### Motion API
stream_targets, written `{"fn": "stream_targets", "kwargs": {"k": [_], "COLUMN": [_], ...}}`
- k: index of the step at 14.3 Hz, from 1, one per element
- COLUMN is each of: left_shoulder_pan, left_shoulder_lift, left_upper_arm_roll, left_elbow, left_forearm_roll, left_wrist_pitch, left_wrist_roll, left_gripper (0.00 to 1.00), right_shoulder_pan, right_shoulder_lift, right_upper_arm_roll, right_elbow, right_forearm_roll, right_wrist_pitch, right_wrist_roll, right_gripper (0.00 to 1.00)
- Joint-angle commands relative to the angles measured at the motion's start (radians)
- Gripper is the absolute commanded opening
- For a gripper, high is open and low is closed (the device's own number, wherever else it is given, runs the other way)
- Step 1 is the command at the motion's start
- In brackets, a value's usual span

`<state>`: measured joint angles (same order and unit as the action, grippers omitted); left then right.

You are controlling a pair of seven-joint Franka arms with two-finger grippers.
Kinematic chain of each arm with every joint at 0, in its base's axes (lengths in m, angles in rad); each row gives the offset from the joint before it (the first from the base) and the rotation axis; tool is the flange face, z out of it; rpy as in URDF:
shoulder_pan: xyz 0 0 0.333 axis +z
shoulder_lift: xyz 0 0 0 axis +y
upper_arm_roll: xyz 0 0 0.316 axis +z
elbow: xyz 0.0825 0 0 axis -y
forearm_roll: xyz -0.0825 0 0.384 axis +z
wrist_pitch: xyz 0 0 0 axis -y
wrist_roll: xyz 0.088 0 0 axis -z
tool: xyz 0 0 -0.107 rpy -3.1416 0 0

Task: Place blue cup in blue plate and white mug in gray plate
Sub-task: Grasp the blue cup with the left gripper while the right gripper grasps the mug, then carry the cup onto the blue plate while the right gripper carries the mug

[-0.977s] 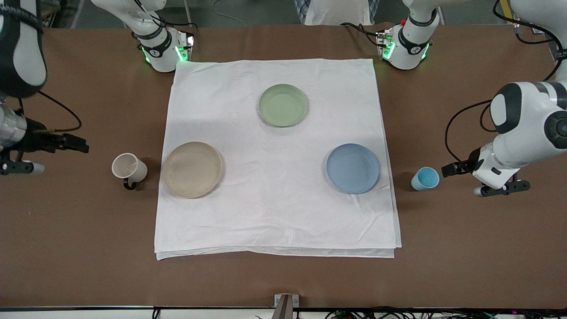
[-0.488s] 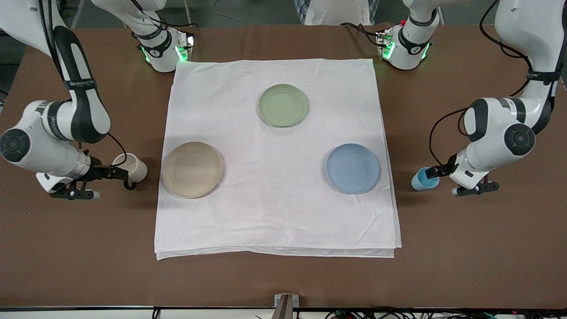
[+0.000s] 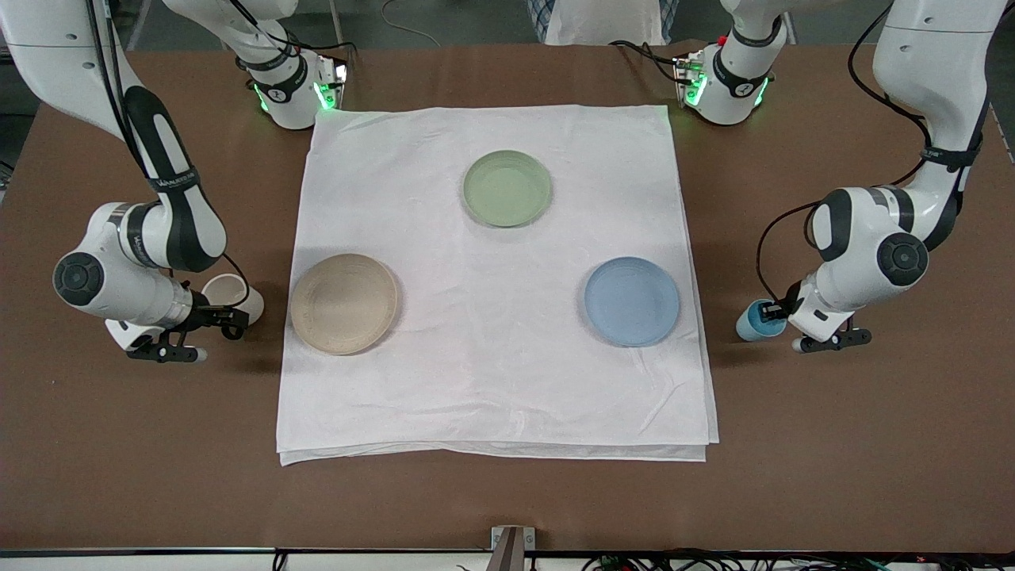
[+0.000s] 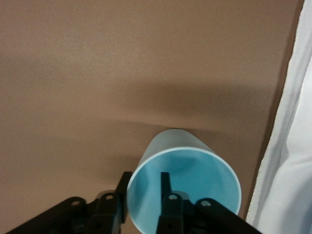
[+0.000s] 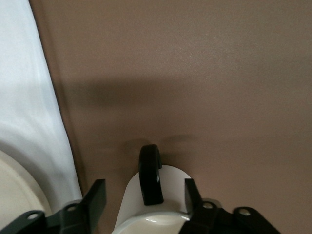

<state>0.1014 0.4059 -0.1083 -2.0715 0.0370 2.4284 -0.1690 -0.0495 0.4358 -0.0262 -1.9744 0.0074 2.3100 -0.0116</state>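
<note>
From the front, a brown table (image 3: 507,492) holds a big white cloth (image 3: 499,357) with soft wrinkles. Three round, flat plates sit on it. The green plate (image 3: 507,189) is farthest from the camera. The gray plate (image 3: 343,304) (it looks more tan) has ring ridges and sits toward the right arm's end. The blue plate (image 3: 632,301) sits toward the left arm's end. The white mug (image 3: 233,295) stands on the bare table just beside the gray plate. The blue cup (image 3: 751,320) stands on the bare table near the blue plate. Half a second ago the right gripper (image 3: 224,317) was only reaching the mug; now it has slid in around it. The left gripper (image 3: 773,311) has also pushed in closer on the cup. Nothing else has moved.

In the left wrist view, the smooth cup (image 4: 184,187) is bright blue inside. One finger (image 4: 165,192) is inside it and one is outside, spread apart over the rim, not squeezing yet.

In the right wrist view, the mug (image 5: 156,204) shows its thin dark handle (image 5: 150,174). The two fingers (image 5: 95,197) stand wide apart on either side of it, not gripping.
</note>
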Motion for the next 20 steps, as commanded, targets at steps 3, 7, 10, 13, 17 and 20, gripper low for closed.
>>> {"fn": "stream_targets", "kwargs": {"k": [3,7,10,13,17,20], "left_shoulder_pan": [-0.011,-0.019,-0.022,-0.074,-0.117,-0.130], "left_shoulder_lift": [-0.113,-0.186,-0.171,-0.134,-0.090,-0.049], "left_upper_arm_roll": [-0.014,-0.152,-0.237,-0.260,-0.260,-0.258], "left_elbow": [0.002,0.025,0.022,0.018,-0.001,-0.021], "left_forearm_roll": [0.015,0.015,0.015,0.015,0.015,0.015], "left_wrist_pitch": [-0.040,-0.202,-0.204,-0.190,-0.137,-0.060], "left_wrist_roll": [0.002,-0.180,-0.337,-0.461,-0.538,-0.564], "left_gripper": [0.00,0.00,0.00,0.00,0.00,0.00], "right_shoulder_pan": [-0.007,0.007,0.089,0.232,0.349,0.344], "right_shoulder_lift": [-0.009,-0.037,-0.112,-0.147,-0.138,-0.120], "right_upper_arm_roll": [0.005,0.011,0.019,0.019,0.017,0.015], "right_elbow": [-0.012,0.040,0.042,-0.036,-0.129,-0.112], "right_forearm_roll": [0.011,0.014,0.061,0.132,0.132,0.120], "right_wrist_pitch": [-0.001,-0.128,-0.202,-0.109,0.087,0.085], "right_wrist_roll": [0.009,0.085,0.221,0.398,0.501,0.490], "right_gripper": [0.00,0.00,0.00,0.00,0.00,0.23]}}
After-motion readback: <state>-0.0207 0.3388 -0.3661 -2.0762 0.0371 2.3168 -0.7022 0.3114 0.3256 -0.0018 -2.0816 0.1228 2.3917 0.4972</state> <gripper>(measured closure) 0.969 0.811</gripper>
